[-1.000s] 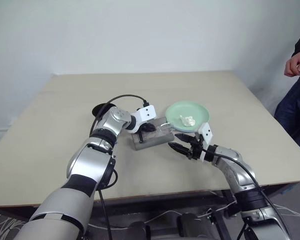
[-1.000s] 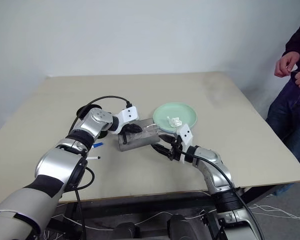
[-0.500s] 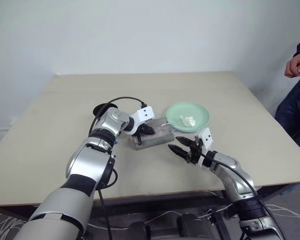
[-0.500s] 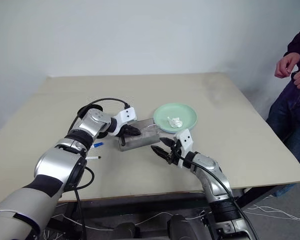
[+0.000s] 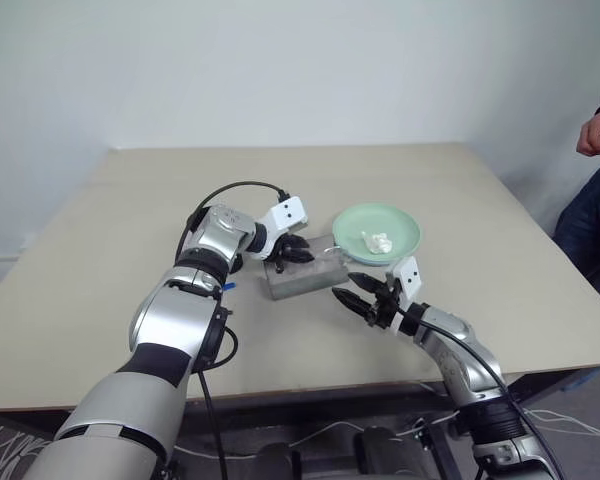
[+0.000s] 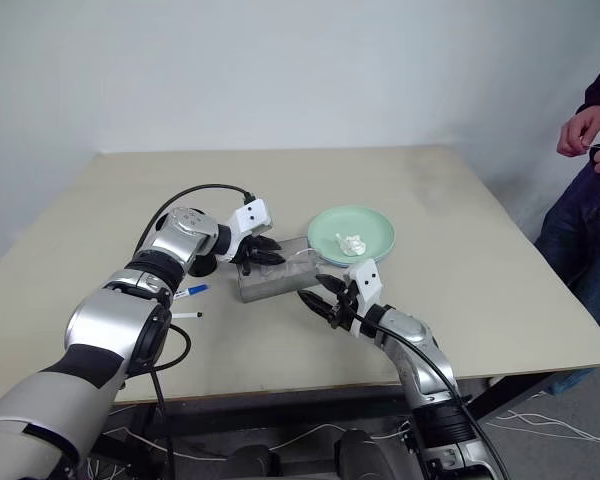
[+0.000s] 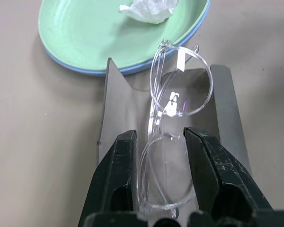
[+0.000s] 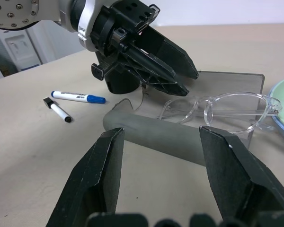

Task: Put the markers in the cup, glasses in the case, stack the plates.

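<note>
Between the black fingers (image 7: 114, 179) of the left end effector (image 7: 162, 146): the glasses (image 7: 173, 118), clear-framed, lying in the open grey case (image 7: 118, 113). Fingers stand parted on either side of the near lens, a narrow gap showing on each side; released, not pinching the frame. The far lens and one folded arm reach past the fingertips toward the case's far end.

Case sits on the counter (image 5: 100, 290) directly under the left end effector, lid raised behind the lenses in the right wrist view.

Just beyond the case's far end, seen from the left end effector: the mint green plate (image 7: 85, 42), stacked on the light blue plate (image 7: 78, 67), whose rim peeks out beneath. A crumpled white scrap (image 7: 149, 9) lies on the green plate.

Right end effector (image 5: 363, 296) hovers low just beside the case's near side, apart from it, fingers spread wide and holding nothing.

Behind the left end effector's wrist: the black cup (image 8: 120, 85), mostly hidden. Near it on the counter, on the side away from the case, two markers: blue-capped marker (image 8: 78, 97) and dark-capped marker (image 8: 58, 110), close together.

A person (image 6: 590, 190) stands off the counter's right edge.
</note>
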Action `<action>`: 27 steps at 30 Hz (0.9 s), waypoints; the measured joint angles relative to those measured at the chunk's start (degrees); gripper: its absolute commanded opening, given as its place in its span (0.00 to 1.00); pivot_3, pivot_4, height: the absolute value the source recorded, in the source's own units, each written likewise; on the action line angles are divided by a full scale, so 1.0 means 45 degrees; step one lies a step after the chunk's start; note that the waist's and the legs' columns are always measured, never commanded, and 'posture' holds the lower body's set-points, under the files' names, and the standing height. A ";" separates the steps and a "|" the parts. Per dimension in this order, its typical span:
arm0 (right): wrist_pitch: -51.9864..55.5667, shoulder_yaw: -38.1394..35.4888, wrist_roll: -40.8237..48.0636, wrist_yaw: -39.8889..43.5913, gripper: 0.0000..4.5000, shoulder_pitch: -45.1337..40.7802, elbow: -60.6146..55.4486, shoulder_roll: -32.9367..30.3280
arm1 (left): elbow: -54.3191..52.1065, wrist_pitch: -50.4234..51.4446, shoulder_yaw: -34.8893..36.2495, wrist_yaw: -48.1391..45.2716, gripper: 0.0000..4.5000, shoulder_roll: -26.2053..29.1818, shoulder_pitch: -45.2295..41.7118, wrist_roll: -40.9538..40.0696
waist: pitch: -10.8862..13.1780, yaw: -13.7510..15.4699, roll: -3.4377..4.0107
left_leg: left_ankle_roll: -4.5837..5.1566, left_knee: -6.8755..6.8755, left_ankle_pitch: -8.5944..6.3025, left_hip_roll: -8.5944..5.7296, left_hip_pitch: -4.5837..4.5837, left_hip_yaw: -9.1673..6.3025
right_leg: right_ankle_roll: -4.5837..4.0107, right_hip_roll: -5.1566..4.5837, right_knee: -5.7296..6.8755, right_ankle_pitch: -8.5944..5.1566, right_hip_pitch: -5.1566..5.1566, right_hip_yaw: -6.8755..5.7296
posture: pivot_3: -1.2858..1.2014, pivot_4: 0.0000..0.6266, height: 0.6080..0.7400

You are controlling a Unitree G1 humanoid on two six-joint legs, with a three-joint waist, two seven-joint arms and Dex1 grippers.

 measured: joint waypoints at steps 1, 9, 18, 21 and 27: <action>-0.0003 0.0015 0.0000 -0.0009 0.61 0.0024 0.0000 0.0003 | 0.0002 0.0002 -0.0005 0.0025 0.35 -0.0023 0.0000 0.0006 | 0.0000 0.0000 0.0000 | 0.0000 0.0000 0.0000 0.0000 -0.0001 0.0001 | 0.0000 0.0000 0.0000 0.0000 0.0000 0.0000 | 0.52 0.00 0.97; -0.0037 0.0034 0.0000 -0.0129 0.61 0.0043 0.0000 0.0069 | 0.0229 -0.0018 -0.0186 0.0575 0.35 -0.0324 0.0007 0.0285 | 0.0000 0.0000 0.0000 | 0.0000 0.0001 0.0000 -0.0001 0.0000 0.0001 | 0.0000 0.0000 0.0000 0.0000 0.0001 0.0000 | 0.52 0.00 0.97; -0.0044 0.0032 -0.0001 -0.0429 0.61 0.0351 -0.0147 0.0079 | 0.0287 -0.0276 -0.0595 0.1252 0.35 -0.0464 0.0115 0.0797 | 0.0000 0.0002 -0.0001 | 0.0000 0.0000 0.0000 -0.0001 0.0000 0.0001 | 0.0000 0.0000 0.0000 0.0000 0.0001 0.0001 | 0.52 0.00 0.97; -0.0045 0.0033 -0.0001 -0.0533 0.61 0.0453 -0.0175 0.0079 | 0.0385 -0.0309 -0.0595 0.1407 0.35 -0.0555 0.0122 0.0804 | 0.0000 0.0002 -0.0001 | 0.0000 0.0000 0.0000 0.0000 0.0000 0.0001 | 0.0000 0.0000 -0.0001 0.0000 0.0001 0.0000 | 0.52 0.00 0.97; -0.0045 0.0033 -0.0002 -0.0587 0.61 0.0469 -0.0177 0.0080 | 0.0385 -0.0362 -0.0593 0.1559 0.07 -0.0630 0.0137 0.0809 | 0.0000 0.0001 -0.0001 | 0.0000 0.0000 0.0000 0.0000 0.0001 0.0000 | 0.0000 0.0000 -0.0001 0.0000 0.0002 0.0000 | 0.52 0.00 0.97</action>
